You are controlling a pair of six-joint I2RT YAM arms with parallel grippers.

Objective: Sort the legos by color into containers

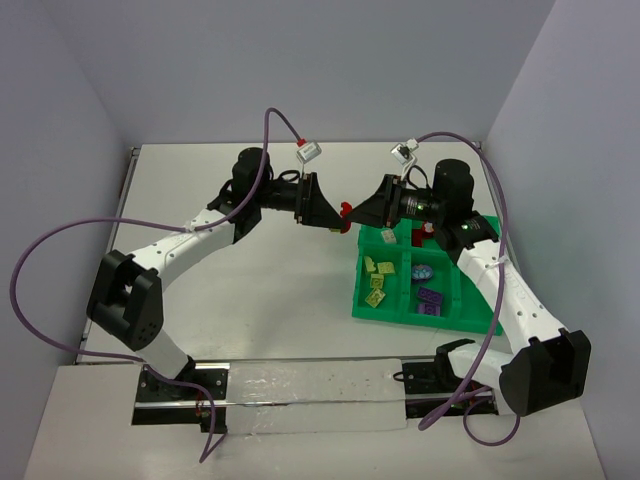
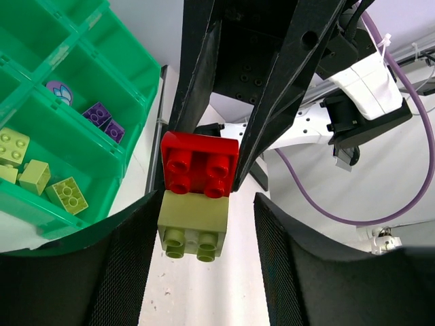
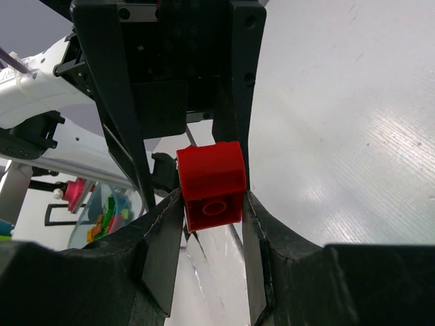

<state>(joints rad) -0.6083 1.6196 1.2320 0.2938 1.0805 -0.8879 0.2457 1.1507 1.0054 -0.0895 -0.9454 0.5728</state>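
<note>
Sorting partly done: yellow-green bricks (image 2: 41, 176) and purple bricks (image 2: 103, 117) lie in separate tray (image 1: 390, 313) compartments. Above the surface (image 1: 270, 290), the right tool (image 3: 211, 204) clamps a red brick (image 3: 207, 173) stuck to a last yellow-green brick (image 2: 194, 221), likely still to be split and binned. The left tool (image 2: 207, 204) is not gripping yet.

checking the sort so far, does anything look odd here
Yes: a red brick is stuck to a yellow-green brick in mid-air, the red one clamped in the right gripper, the other between the left gripper's fingers.

pale lavender walls (image 1: 300, 60), white tabletop (image 1: 260, 270), soft even light
</note>
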